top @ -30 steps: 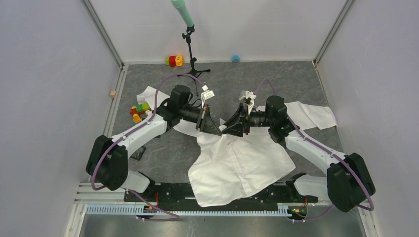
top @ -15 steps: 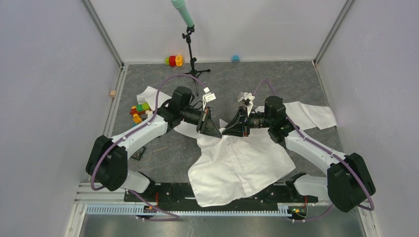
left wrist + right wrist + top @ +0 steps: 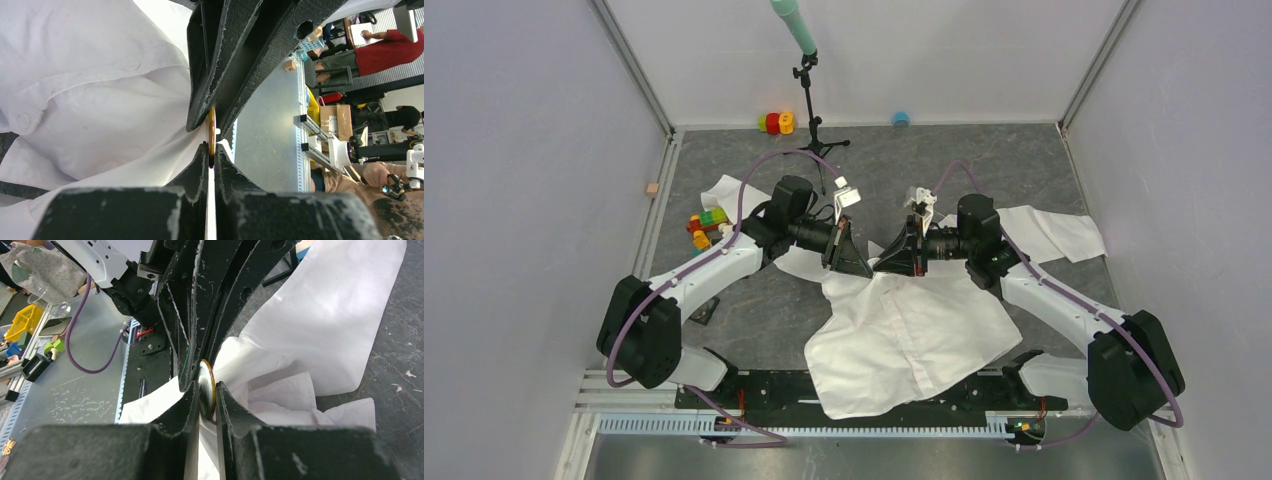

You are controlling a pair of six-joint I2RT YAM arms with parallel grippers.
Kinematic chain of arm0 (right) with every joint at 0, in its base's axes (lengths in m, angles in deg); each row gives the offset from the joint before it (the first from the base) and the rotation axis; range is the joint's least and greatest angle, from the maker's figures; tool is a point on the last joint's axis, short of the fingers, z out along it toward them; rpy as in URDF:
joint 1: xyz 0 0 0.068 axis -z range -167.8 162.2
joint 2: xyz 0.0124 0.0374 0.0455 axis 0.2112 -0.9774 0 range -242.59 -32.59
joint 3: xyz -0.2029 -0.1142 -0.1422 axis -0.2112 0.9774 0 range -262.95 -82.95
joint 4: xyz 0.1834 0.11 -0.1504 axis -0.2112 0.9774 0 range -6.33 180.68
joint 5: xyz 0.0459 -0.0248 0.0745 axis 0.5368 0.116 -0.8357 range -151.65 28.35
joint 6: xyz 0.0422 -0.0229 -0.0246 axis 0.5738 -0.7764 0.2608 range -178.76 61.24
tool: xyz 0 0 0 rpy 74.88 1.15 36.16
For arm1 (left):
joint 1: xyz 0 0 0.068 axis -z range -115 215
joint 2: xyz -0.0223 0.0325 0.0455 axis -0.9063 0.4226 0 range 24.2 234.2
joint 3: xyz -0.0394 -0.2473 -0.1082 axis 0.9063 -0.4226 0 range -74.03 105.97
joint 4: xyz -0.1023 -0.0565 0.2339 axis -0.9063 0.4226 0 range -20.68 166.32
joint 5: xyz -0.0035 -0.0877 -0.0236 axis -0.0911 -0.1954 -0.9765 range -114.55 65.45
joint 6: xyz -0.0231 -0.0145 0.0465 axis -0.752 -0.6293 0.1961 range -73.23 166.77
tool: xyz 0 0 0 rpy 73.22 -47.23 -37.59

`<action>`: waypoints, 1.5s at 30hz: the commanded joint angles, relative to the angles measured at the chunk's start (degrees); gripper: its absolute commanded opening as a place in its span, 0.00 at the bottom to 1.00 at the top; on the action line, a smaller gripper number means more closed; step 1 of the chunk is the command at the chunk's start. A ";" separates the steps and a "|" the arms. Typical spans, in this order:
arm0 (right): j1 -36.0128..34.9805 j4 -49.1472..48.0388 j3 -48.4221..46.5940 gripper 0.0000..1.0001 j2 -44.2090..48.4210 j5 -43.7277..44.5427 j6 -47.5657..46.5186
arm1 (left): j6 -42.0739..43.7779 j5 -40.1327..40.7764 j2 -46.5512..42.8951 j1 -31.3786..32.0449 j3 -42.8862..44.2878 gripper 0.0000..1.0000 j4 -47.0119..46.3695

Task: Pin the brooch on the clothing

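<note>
The clothing (image 3: 904, 340), a white collared shirt, lies spread between the arms with its top edge lifted. My left gripper (image 3: 865, 268) and right gripper (image 3: 877, 266) meet tip to tip over that edge. The brooch (image 3: 211, 125) shows edge-on in the left wrist view as a thin gold disc. My left gripper (image 3: 210, 149) is shut on its lower end, with white fabric (image 3: 100, 100) beside it. From the right wrist, the brooch (image 3: 208, 381) is a gold-rimmed disc. My right gripper (image 3: 208, 391) is shut on it against shirt folds (image 3: 325, 315), opposite the left fingers (image 3: 192, 355).
A pile of coloured toy blocks (image 3: 704, 228) lies left of the left arm. A microphone stand (image 3: 812, 100) rises at the back, with red and yellow blocks (image 3: 775, 122) and a blue piece (image 3: 901, 118) by the wall. A wooden cube (image 3: 653, 188) sits at the left edge.
My right gripper's jaws have closed in onto the brooch. Both grippers have stayed in place together with the shirt's top edge. The left gripper has stayed shut.
</note>
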 commanded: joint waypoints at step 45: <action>0.58 7.01 2.62 0.04 6.62 17.57 -8.61 | -1.47 4.25 -4.22 -1.49 0.43 0.02 -2.56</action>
